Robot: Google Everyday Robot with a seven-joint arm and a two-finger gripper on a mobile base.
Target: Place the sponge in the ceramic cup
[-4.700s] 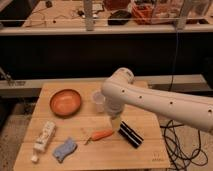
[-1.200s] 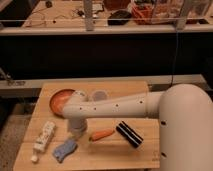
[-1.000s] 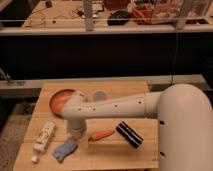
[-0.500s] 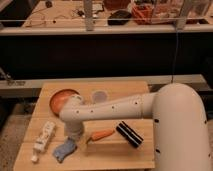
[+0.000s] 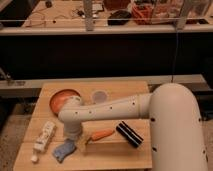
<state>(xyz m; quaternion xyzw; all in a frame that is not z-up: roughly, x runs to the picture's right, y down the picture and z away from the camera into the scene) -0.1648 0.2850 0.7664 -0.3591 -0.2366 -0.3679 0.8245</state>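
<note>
Sponge (image 5: 64, 151), camera view: laid flat at the front left of the bench (image 5: 117, 154). Its long axis is slanted from lower left to upper right, with the upper end pointed toward the claw (image 5: 80, 142). Within the last seconds the arm has been swung leftward, clear of the ceramic cup (image 5: 100, 95), and lowered. The claw is now set just beside the sponge, spread wide, with nothing held. A grasp is judged to be in preparation. The cup stands well apart, farther back.

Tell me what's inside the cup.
Nothing shows inside the cup; the arm covers its base. The sponge lies on the table, beside the gripper.
</note>
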